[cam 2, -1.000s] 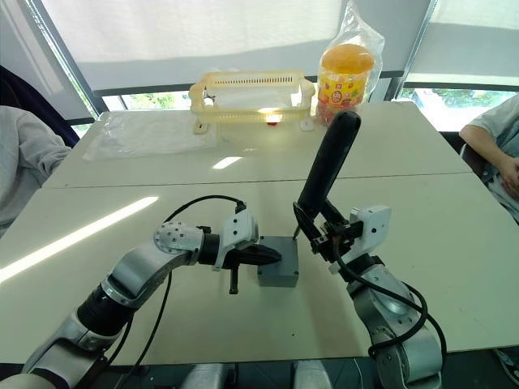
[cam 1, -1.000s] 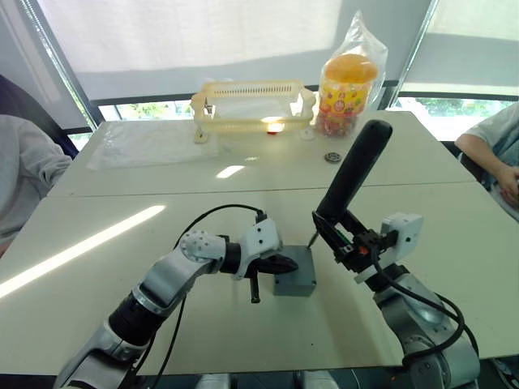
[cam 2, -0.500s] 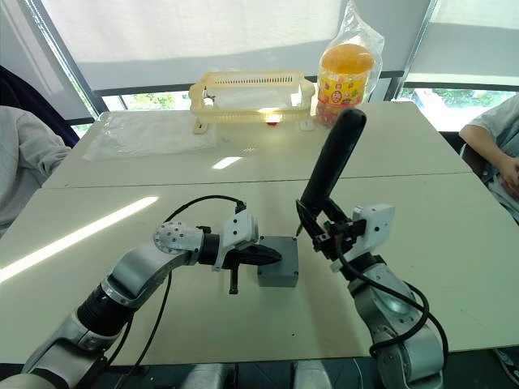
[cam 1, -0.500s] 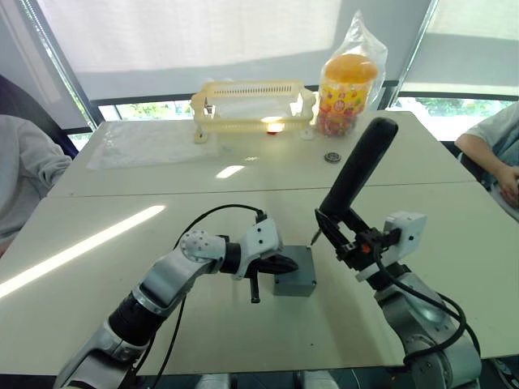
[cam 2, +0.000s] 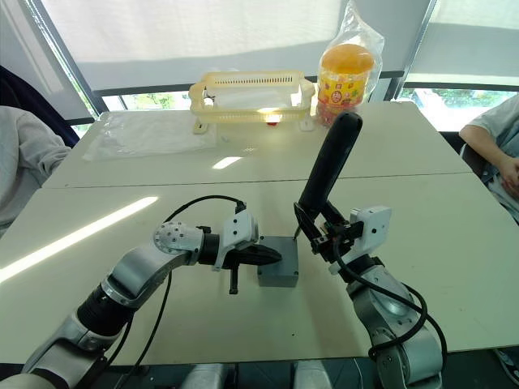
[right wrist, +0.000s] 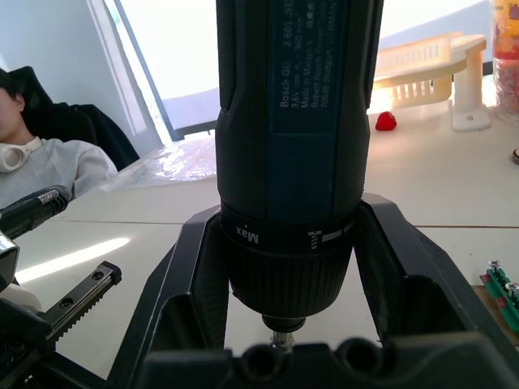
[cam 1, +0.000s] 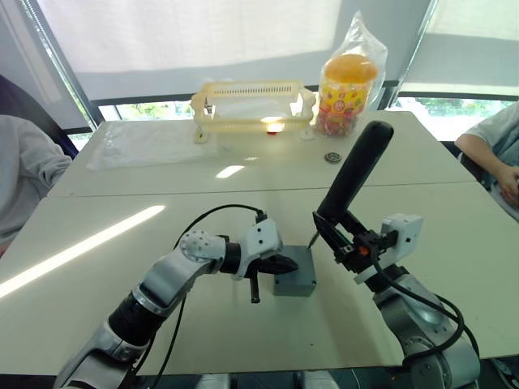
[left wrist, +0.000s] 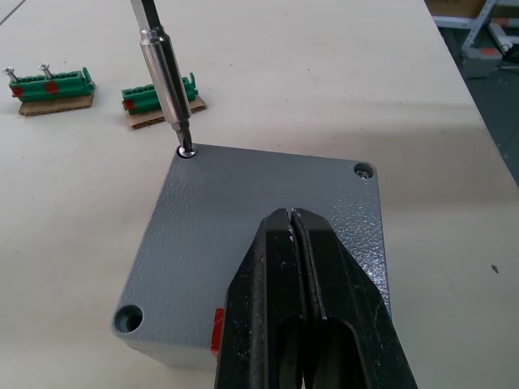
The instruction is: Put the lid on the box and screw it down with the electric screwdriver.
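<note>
The lid [left wrist: 268, 219] sits on the box [cam 1: 295, 274] at lower centre of the head views. The screwdriver [cam 1: 352, 174], reading "Bosch GO" and "Max" in the right wrist view, has its bit in a corner screw. The right gripper [cam 1: 340, 239] clamps it; the left gripper [left wrist: 298, 243], fingers pressed together, rests on the lid. The left wrist view shows green connectors [left wrist: 160, 91] at upper left.

My right gripper [cam 2: 318, 229] grips electric screwdriver [cam 2: 327, 173], bit tip at far right corner of lid [cam 2: 280, 250] on box [cam 2: 276, 276]. My left gripper [cam 2: 269, 256] rests closed on lid.
</note>
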`<state>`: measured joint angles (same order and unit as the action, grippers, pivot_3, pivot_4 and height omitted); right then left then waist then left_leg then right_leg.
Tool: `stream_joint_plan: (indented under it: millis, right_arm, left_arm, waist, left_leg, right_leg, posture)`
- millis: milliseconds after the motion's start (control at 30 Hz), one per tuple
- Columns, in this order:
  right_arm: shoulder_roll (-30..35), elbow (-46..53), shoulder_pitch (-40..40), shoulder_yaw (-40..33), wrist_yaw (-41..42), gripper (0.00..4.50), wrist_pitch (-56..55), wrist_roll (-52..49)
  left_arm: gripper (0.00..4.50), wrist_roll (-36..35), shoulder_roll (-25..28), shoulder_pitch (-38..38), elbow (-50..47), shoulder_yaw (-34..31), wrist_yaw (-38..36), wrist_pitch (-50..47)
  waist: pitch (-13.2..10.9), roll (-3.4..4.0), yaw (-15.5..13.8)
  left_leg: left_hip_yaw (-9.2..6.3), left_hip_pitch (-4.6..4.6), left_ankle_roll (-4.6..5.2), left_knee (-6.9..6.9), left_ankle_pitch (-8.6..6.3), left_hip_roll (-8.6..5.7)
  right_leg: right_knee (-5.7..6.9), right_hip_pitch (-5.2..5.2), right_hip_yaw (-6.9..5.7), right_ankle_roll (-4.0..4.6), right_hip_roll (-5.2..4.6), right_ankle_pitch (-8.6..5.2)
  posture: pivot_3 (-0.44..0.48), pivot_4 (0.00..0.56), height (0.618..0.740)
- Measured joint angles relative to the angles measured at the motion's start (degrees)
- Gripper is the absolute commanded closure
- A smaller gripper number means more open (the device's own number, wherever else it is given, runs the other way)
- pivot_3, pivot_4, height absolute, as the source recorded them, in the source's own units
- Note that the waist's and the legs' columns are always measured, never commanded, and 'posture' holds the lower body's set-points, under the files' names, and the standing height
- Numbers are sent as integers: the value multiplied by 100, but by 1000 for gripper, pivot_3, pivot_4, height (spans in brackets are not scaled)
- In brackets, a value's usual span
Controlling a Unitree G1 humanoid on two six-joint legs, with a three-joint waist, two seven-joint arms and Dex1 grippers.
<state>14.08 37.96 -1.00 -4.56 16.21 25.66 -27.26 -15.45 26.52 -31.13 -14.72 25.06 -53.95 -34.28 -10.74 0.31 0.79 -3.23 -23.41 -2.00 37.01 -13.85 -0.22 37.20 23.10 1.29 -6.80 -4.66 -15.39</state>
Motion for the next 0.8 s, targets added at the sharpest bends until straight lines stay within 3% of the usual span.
stream_joint_plan:
  millis: [800]
  right_arm:
    - [186, -792, 65, 558, 529, 2704, -1364, 969]
  left_arm:
    - [4500, 98, 3, 13, 26, 3, 1, -8]
  waist:
    - [25, -40, 2]
  left_leg:
    - [-9, 28, 0, -1, 0, 2]
  right_leg:
    - [-9, -38, -9, 18, 1, -10]
  posture:
    - [0, 150, 740]
